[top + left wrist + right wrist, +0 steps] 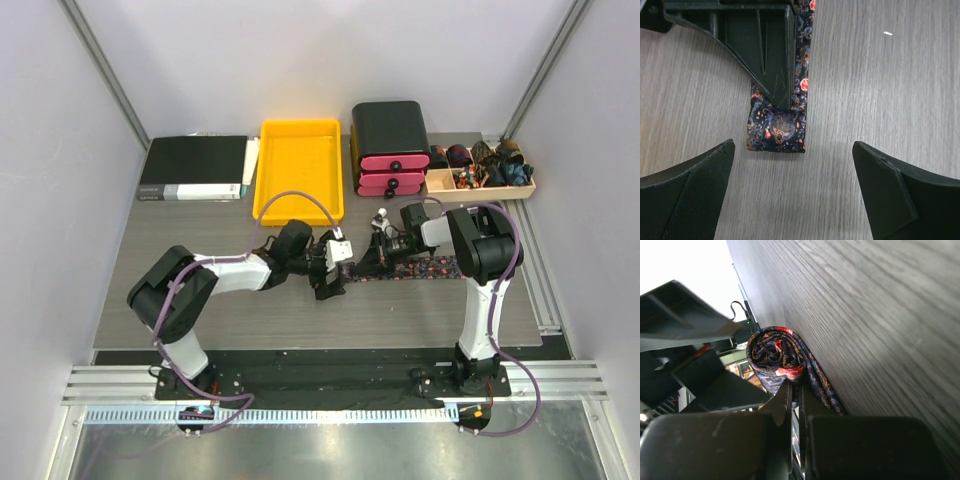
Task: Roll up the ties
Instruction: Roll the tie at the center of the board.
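Observation:
One tie (pixel 420 269), dark with red and orange specks, lies in a strip across the table under the right arm. Its left end is wound into a small roll (pixel 775 355), which shows from above in the left wrist view (pixel 776 127). My right gripper (pixel 797 387) is shut on the tie at this roll, its fingers (pixel 760 45) lying along the strip; in the top view it (pixel 372 255) sits at the tie's left end. My left gripper (pixel 793 147) is open and empty, its jaws wide apart just short of the roll; in the top view it (pixel 335 265) faces the right gripper.
A yellow tray (pixel 300 170) stands behind the left gripper. A black box with pink drawers (pixel 390 150) is beside it. A wooden organiser (pixel 480 185) holding several rolled ties is at the back right. A black binder (pixel 195 168) lies at the back left.

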Robot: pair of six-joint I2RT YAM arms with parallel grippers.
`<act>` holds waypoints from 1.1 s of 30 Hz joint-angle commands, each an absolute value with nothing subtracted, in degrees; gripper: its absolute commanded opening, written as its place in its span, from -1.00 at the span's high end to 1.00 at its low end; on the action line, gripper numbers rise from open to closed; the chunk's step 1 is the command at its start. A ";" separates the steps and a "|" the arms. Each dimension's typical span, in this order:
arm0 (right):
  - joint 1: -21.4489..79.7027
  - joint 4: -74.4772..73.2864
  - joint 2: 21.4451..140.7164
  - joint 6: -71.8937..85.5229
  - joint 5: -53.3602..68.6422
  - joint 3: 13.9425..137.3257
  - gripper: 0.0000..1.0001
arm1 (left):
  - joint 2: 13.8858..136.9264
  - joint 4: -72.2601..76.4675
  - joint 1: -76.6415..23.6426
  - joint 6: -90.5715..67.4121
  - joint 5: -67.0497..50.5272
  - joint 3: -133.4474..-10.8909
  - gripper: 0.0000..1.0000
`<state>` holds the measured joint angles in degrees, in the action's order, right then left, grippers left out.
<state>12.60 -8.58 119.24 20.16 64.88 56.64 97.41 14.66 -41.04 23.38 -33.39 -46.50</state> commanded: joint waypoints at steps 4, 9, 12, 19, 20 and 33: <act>13.36 -13.89 123.66 18.98 55.55 53.53 0.97 | 100.81 24.43 -41.75 21.98 -32.43 -45.17 -0.98; 13.45 -13.62 124.28 19.07 56.25 53.26 0.98 | 103.09 26.10 -41.84 21.80 -31.64 -45.53 -0.82; 13.54 -13.36 124.45 19.16 56.78 53.26 0.97 | 104.50 26.54 -42.01 21.71 -31.64 -46.32 -0.75; 13.53 -13.27 124.63 19.51 57.39 52.82 0.98 | 106.44 26.54 -43.59 23.20 -30.85 -46.84 -0.46; 13.54 -13.36 124.72 19.42 57.48 52.74 0.98 | 106.52 26.11 -43.77 23.81 -30.94 -46.93 -0.44; 13.27 -12.57 118.75 20.56 57.48 52.47 0.96 | 106.61 7.66 -44.56 27.68 -28.22 -52.47 0.38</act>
<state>12.56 -7.66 118.65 19.81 66.04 55.18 105.78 16.75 -43.44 24.95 -29.69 -50.30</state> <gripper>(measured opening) 0.050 0.428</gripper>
